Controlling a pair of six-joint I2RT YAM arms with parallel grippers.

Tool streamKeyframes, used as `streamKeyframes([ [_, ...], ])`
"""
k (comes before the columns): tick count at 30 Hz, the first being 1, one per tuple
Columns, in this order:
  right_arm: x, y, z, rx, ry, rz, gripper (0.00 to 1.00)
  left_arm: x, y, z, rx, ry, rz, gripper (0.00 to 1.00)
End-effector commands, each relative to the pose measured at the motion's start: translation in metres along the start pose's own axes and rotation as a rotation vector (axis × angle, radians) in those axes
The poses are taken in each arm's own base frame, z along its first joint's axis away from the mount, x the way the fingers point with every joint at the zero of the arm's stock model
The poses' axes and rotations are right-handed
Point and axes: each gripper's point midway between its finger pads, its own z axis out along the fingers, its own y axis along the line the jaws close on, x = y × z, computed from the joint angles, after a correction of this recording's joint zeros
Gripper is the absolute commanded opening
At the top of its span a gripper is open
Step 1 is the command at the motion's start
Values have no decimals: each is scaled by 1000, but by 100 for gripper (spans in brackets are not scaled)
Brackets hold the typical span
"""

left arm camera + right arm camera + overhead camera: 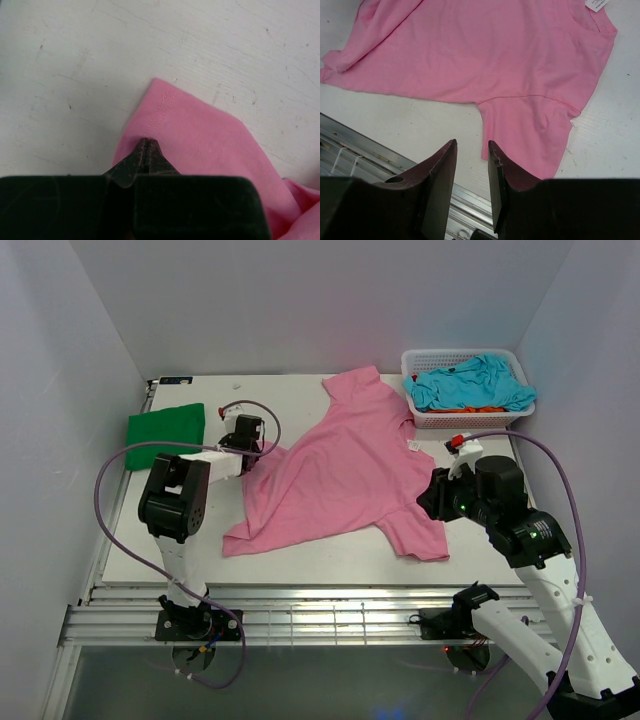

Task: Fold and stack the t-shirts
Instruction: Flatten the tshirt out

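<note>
A large pink t-shirt (350, 465) lies spread open in the middle of the table. My left gripper (265, 448) is at a corner of its bottom hem. In the left wrist view its jaws (146, 141) are pressed together on the pink cloth (200, 145), whose hemmed corner lies flat just beyond the tips. My right gripper (428, 505) hovers open and empty (472, 145) above the table's near edge, just short of the right sleeve (525, 130). A folded bright green t-shirt (165, 427) lies at the far left. A turquoise t-shirt (470, 385) and an orange one (482, 410) are in the basket.
The white mesh basket (412, 365) stands at the back right corner. White walls close in the table on three sides. Metal rails (370, 155) run along the near edge, below my right gripper. A white label (413, 445) shows at the pink t-shirt's neck.
</note>
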Motion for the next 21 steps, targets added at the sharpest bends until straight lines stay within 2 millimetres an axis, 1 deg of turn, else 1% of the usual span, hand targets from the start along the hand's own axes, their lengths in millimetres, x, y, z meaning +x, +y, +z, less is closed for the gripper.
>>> streamKeyframes([
  [1,-8,2,2,-9,-36,-8,37,-3,10,6,-19,34,-19,0],
  [2,-8,1,4,-8,-34,-8,37,1,14,10,-36,49,-16,0],
  [3,-8,1,6,-10,-34,-7,37,0,17,13,-43,51,-21,0],
  [4,-7,2,8,-12,-29,-8,38,-7,16,15,-47,44,-35,0],
  [5,-7,1,9,-12,-26,-6,38,-8,24,19,-72,53,-43,0],
  [6,-5,1,12,-15,-19,-6,37,-7,28,25,-83,65,-49,0],
  [7,-4,1,14,-16,-13,-5,37,-18,31,30,-88,56,-79,0],
  [9,-1,0,20,-15,3,-1,37,-22,34,37,-84,71,-95,0],
  [10,1,-1,24,-16,7,-1,38,-20,37,43,-89,81,-97,0],
  [11,2,-1,26,-19,12,-2,38,-30,38,48,-88,68,-105,0],
  [12,4,-1,31,-22,21,0,38,-33,39,51,-88,65,-104,0],
  [13,5,-2,36,-25,20,1,38,-31,40,58,-95,73,-99,0],
  [14,6,-1,39,-28,21,4,38,-40,39,62,-95,61,-106,0],
  [15,7,-3,45,-26,30,7,38,-43,40,65,-97,58,-101,0],
  [16,7,-3,50,-28,27,8,39,-40,44,73,-113,64,-94,0],
  [17,8,-3,54,-29,32,9,40,-48,43,76,-115,53,-97,0],
  [18,10,-5,60,-27,51,10,40,-49,44,79,-119,55,-93,0],
  [19,7,-5,65,-28,39,10,42,-46,50,86,-132,66,-98,0],
  [20,9,-7,72,-26,56,13,43,-46,52,89,-136,71,-100,0],
  [21,8,-7,75,-24,56,11,44,-51,52,91,-133,64,-105,0],
])
